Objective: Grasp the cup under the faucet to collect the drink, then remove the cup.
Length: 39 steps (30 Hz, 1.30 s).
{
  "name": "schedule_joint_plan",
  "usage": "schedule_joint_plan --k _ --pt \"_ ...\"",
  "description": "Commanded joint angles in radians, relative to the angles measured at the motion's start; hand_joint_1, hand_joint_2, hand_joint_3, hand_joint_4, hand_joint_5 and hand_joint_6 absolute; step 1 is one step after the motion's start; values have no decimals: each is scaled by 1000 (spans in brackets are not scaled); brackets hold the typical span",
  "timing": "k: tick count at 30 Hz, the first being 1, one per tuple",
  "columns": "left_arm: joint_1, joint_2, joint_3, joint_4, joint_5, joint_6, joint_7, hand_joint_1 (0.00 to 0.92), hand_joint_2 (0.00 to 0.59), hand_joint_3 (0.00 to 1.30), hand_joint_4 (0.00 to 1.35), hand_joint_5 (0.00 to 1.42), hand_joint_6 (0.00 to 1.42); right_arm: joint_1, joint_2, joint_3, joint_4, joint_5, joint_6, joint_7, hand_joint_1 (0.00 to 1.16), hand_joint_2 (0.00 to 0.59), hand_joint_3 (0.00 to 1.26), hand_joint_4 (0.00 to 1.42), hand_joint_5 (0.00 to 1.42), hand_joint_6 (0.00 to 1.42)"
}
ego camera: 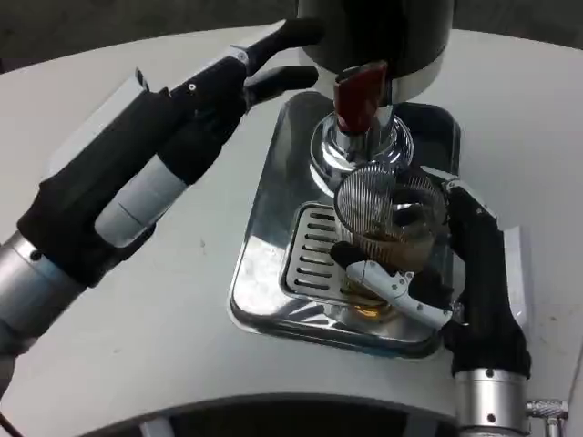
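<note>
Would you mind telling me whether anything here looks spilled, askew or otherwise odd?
Nothing stands out. The ribbed clear glass cup is in the air above the shiny metal drip tray under the red-handled faucet, held by the right hand.

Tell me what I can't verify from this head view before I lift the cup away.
- Dispenser: upper body cut off by the top edge.
- Red tap lever: whether drink flows, hidden behind the cup.
- Fill level: blurred by ribbed glass and the right hand.
- Left hand: contact with the dispenser unclear, dark on dark.
</note>
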State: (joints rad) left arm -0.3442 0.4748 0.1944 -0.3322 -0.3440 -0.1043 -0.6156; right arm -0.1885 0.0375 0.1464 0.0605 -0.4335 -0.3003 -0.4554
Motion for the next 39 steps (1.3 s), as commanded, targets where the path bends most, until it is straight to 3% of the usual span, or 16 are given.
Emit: schedule_joint_plan --k 1,19,31,39 --pt "72 36 34 -31 -18 -17 -26 0 68 143 0 123 42 58 4 -1 -113 10 0 29 980 151 705 757 874 803" --pt "222 92 108 -85 -36 -90 -74 0 68 153 5 124 42 264 4 12 -378 29 57 167 985 143 709 757 885 813" --pt "347 151 179 -82 23 -255 -128 0 68 153 16 124 42 407 -12 40 -584 68 108 285 976 140 714 766 885 827" --pt "417 192 218 -70 76 -386 -153 0 68 153 17 124 42 445 -29 67 -653 101 133 366 974 140 721 766 895 827"
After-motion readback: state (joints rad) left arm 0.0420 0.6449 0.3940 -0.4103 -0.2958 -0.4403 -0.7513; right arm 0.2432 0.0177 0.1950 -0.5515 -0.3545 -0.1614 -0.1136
